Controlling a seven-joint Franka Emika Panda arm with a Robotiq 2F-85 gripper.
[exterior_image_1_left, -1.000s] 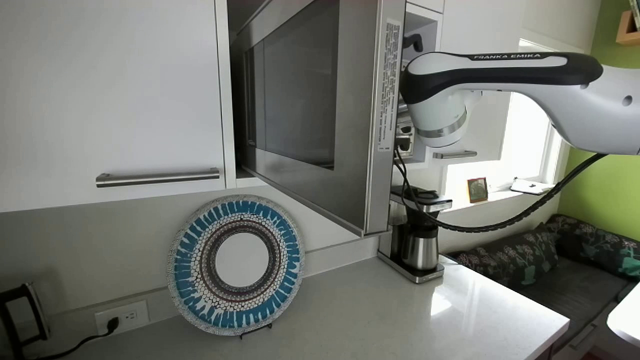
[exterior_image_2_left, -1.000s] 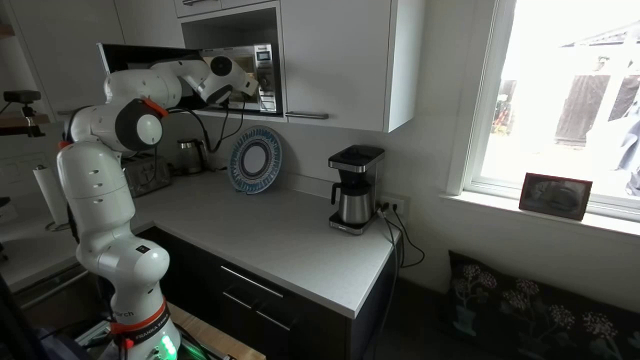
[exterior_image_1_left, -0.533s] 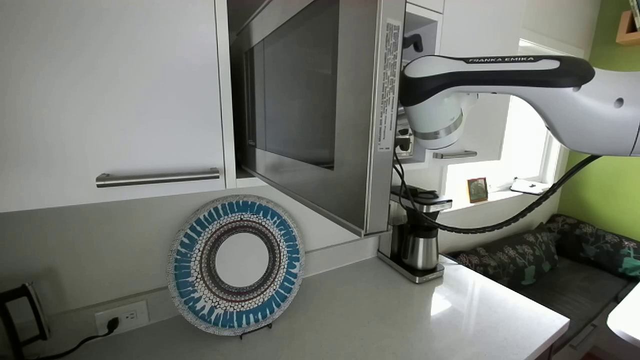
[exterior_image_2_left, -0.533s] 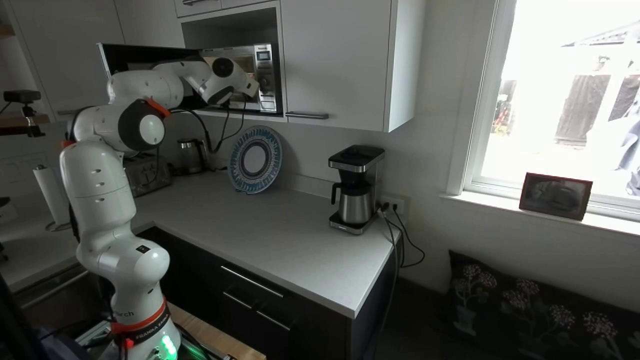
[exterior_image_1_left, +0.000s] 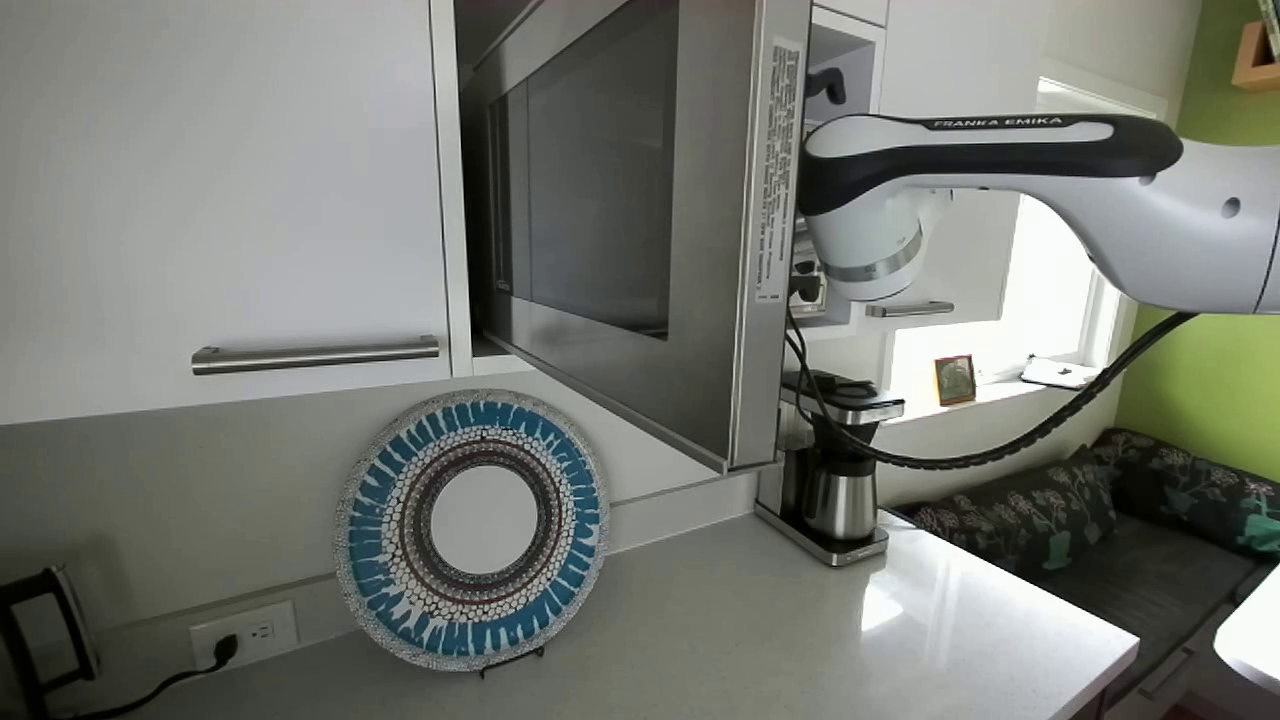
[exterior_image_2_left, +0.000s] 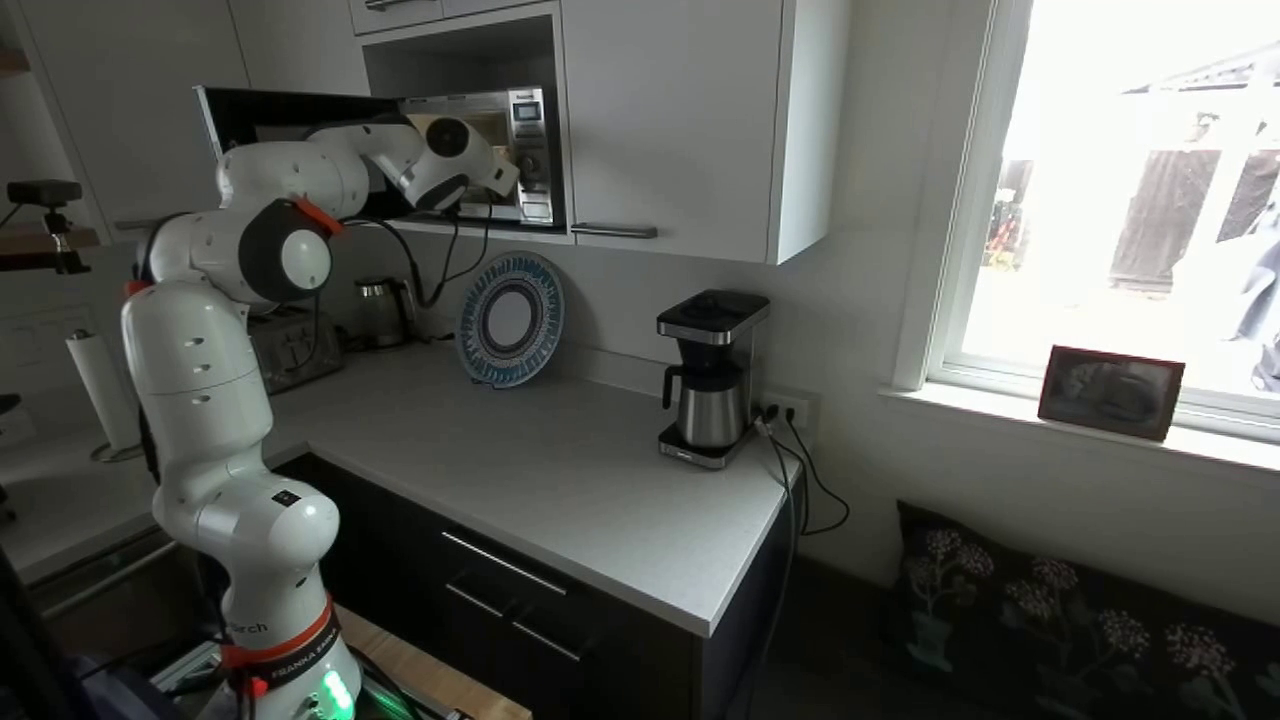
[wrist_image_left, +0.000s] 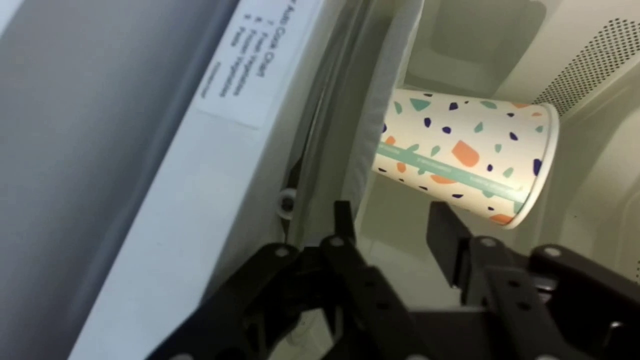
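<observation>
My gripper (wrist_image_left: 392, 215) is open in the wrist view, with nothing between its fingers. Just beyond the fingertips is a cream paper cup (wrist_image_left: 465, 150) with coloured flecks and a green band, inside the microwave cavity. Its white rim points right in this view; its base end is hidden behind the cavity's front edge (wrist_image_left: 372, 115). The left fingertip overlaps that edge; contact cannot be told. The steel microwave (exterior_image_2_left: 527, 190) has its door swung open, seen in both exterior views (exterior_image_1_left: 715, 250) (exterior_image_2_left: 240, 112). The exterior views hide the gripper and cup.
A blue patterned plate (exterior_image_1_left: 570, 480) leans on the wall below the microwave. A coffee maker (exterior_image_2_left: 712, 410) stands on the counter (exterior_image_2_left: 560, 480). A kettle (exterior_image_2_left: 380, 312) and toaster (exterior_image_2_left: 295, 350) are further back. A cable (exterior_image_1_left: 980, 458) hangs from the arm beside the door.
The arm has shifted slightly, a little down and left in an exterior view and slightly right in an exterior view. The door and the objects on the counter have not moved.
</observation>
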